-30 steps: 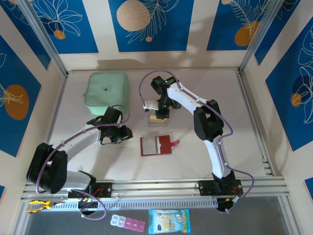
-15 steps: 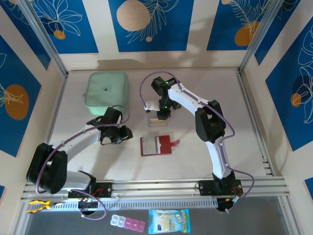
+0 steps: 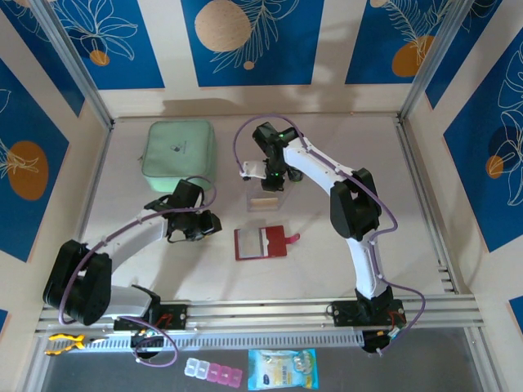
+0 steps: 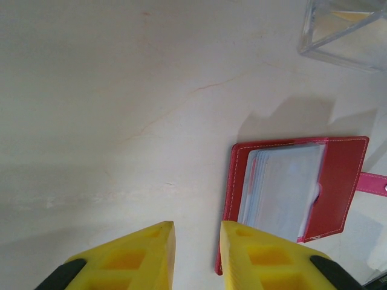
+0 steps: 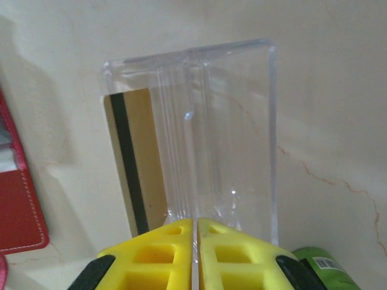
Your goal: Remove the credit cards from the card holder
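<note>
From above you see the whole table (image 3: pixel 310 278): the green pouch (image 3: pixel 178 149) toward its far left corner, the red card holder (image 3: pixel 260 243) open near its middle, the clear tray (image 3: pixel 263 201) just beyond. Your left wrist view adds the holder's clear sleeves (image 4: pixel 284 193) and the left gripper (image 4: pixel 196 254), narrowly parted on nothing, beside the holder's edge. Your right wrist view shows the right gripper (image 5: pixel 195 248) closed above the tray, where a tan credit card (image 5: pixel 136 163) lies.

Pink tab (image 4: pixel 375 183) of card holder (image 4: pixel 290 193) cut off at right edge in left wrist view, tray (image 4: pixel 347 30) clipped at top corner, card (image 5: pixel 136 163) partly behind tray wall, green labelled item (image 5: pixel 323 266) cropped at bottom, sleeve contents too cloudy to tell
</note>
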Motion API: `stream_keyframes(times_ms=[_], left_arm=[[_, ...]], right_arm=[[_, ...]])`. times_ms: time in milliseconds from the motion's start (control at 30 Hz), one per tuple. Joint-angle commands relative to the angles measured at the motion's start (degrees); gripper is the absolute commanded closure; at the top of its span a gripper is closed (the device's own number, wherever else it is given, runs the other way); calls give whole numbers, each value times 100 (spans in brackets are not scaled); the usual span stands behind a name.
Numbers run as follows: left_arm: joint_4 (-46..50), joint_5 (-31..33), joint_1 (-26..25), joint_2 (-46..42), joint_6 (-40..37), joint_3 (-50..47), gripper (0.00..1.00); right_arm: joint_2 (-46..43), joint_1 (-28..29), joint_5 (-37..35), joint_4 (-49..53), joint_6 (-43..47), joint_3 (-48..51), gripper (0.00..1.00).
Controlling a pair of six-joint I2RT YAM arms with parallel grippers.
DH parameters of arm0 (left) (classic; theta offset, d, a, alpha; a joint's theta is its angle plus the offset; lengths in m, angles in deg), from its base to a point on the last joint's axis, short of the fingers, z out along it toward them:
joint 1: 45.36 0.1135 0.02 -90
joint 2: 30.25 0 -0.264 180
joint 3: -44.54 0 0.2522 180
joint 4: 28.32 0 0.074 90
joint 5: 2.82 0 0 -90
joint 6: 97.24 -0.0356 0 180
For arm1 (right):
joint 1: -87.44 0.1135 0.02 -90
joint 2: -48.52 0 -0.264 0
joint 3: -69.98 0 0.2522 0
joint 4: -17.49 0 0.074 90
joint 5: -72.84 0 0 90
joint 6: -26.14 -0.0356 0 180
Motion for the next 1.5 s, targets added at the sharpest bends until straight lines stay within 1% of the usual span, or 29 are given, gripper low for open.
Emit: stream_keyframes(times_ms=[0,133,400,633,867,967,1333,1467], left_arm=[[-37,-147,76,-103,42,-78,75],[-95,-175,77,-68,54,-103,74],[-164,-215,77,-52,72,-157,74],[-168,-205,76,-101,81,-192,74],[-174,-212,76,-124,81,-218,74],[-166,-207,78,-138,81,-219,74],[-176,-205,76,-138,65,-218,74],[-159,-214,76,-136,59,-205,74]], right_arm=[[-375,86,493,388,-216,11,92],[-456,121,956,702,-332,131,100],[-348,201,1036,516,-506,580,100],[-115,192,628,167,-626,653,100],[46,134,518,16,-659,505,100],[114,136,351,-67,-718,397,100],[18,96,-287,-560,-854,209,100],[9,97,-370,-639,-856,165,100]])
